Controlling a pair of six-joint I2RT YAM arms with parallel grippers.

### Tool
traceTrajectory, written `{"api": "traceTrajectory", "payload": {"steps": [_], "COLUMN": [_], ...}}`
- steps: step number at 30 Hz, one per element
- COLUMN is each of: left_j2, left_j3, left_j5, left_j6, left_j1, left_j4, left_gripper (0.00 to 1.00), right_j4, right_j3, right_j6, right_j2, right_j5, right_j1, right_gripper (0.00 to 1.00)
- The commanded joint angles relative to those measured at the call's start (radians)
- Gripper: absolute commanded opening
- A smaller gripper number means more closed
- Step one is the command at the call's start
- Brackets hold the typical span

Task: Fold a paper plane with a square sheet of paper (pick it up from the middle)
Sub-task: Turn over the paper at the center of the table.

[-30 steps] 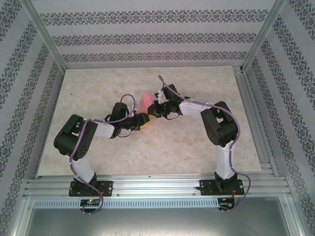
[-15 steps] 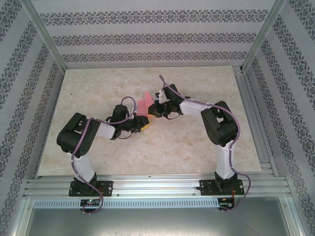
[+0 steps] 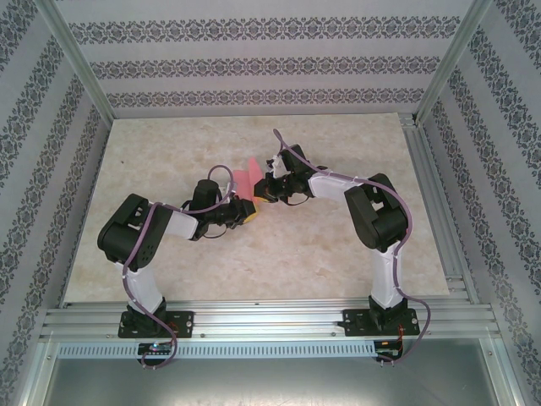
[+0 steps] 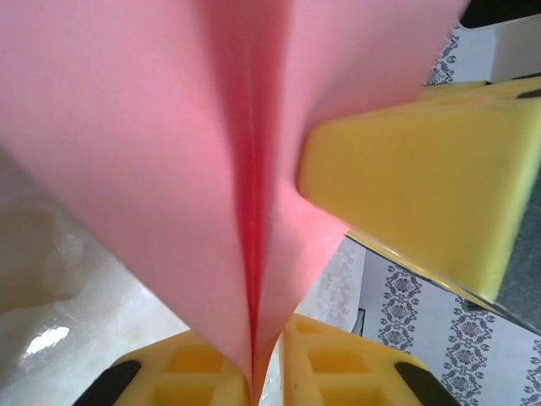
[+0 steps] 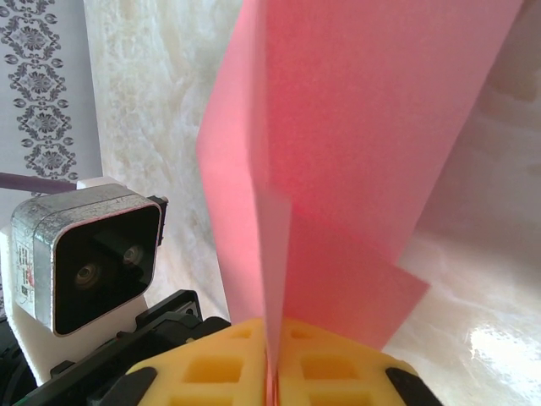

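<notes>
The square sheet of paper [image 3: 247, 175], pink-red and folded along a lengthwise crease, stands upright above the middle of the table, held between both grippers. My left gripper [image 3: 246, 210] grips its near lower edge; in the left wrist view the crease of the paper [image 4: 127, 152] runs down into the left gripper [image 4: 254, 338], whose yellow fingers are shut on it. My right gripper [image 3: 265, 188] pinches the paper from the right. In the right wrist view the doubled paper [image 5: 363, 127] rises straight out of the right gripper [image 5: 272, 326], which is shut on it.
The marble-patterned table [image 3: 338, 254] lies under the arms, with patterned walls and metal rails [image 3: 431, 203] around it. The two grippers are almost touching: a yellow finger of the right gripper [image 4: 423, 169] looms beside the paper, and the left wrist's camera housing [image 5: 89, 254] sits close by.
My left gripper's jaws have closed onto the lower fold of the paper, and the left arm has shifted slightly. The right arm has stayed in place holding the paper.
</notes>
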Motion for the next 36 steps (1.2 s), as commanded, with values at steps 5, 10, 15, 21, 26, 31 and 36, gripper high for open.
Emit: {"api": "traceTrajectory", "payload": {"steps": [5,10,15,21,26,31,36], "left_j2": [-0.009,-0.086,-0.196,-0.231,-0.142,-0.020,0.154], "left_j3": [0.023,0.052,0.230,0.511,0.690,0.783,0.857], "left_j5": [-0.012,-0.094,-0.291,-0.827,-1.214,-1.476,-1.616], "left_j6": [0.052,0.172,0.455,0.680,0.732,0.706,0.655], "left_j1": [-0.009,-0.011,-0.031,-0.159,-0.298,-0.429,-0.571], "left_j4": [-0.027,-0.249,-0.762,-1.323,-1.621,-1.799,-1.927], "left_gripper": [0.06,0.02,0.00,0.00,0.00,0.00,0.00], "right_j4": [0.001,-0.057,-0.161,-0.251,-0.321,-0.371,-0.375], "right_j3": [0.005,-0.026,-0.101,-0.231,-0.305,-0.349,-0.395], "right_j6": [-0.012,-0.055,-0.130,-0.191,-0.231,-0.263,-0.267], "right_j2": [-0.001,-0.096,-0.239,-0.432,-0.569,-0.661,-0.724], "right_j5": [-0.010,0.058,0.158,0.273,0.343,0.387,0.395], "right_j1": [-0.025,-0.059,-0.118,-0.215,-0.288,-0.331,-0.375], "right_gripper": [0.25,0.36,0.37,0.37,0.39,0.40,0.40]}}
